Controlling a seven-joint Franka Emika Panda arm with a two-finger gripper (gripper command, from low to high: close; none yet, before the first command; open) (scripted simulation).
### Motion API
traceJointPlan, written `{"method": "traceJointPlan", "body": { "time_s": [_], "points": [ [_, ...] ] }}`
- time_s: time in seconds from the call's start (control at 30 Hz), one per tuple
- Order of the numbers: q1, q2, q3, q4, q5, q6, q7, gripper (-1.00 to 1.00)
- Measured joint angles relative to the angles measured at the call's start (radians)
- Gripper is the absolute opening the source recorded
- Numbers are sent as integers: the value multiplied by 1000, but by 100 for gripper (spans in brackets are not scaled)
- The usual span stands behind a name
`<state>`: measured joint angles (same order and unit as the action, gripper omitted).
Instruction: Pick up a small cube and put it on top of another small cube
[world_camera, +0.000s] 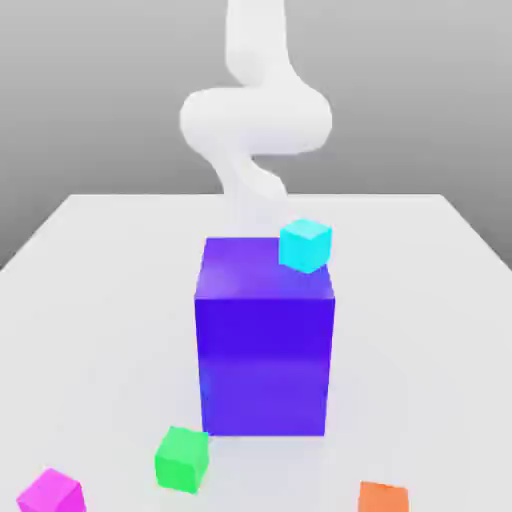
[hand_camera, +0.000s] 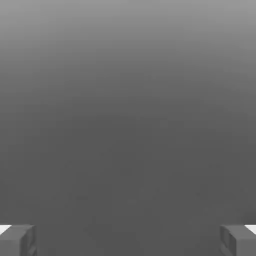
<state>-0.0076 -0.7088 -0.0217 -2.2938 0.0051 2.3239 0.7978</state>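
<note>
Magenta small cube (world_camera: 50, 492) — near green cube (world_camera: 182, 459), apart | no readable writing | end effector (hand_camera: 128, 240) — fingers spread, empty

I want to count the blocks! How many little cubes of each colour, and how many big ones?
Pink small cube: 1
Green small cube: 1
Cyan small cube: 1
Orange small cube: 1
Big blue-purple block: 1
Total: 5
</note>
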Motion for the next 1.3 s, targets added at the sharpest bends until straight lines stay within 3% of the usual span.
{"method": "traceJointPlan", "body": {
  "time_s": [0.6, 1.0, 1.13, 1.17, 1.3],
  "points": [
    [-75, 659, -160, 45, 95, 171, -61, 0],
    [-186, 1095, -191, 76, 166, 286, -107, 0],
    [-222, 1240, -157, 105, 208, 381, -137, 0],
    [-229, 1265, -148, 111, 216, 401, -143, -100],
    [-229, 1265, -148, 111, 216, 400, -143, -100]
  ]
}}
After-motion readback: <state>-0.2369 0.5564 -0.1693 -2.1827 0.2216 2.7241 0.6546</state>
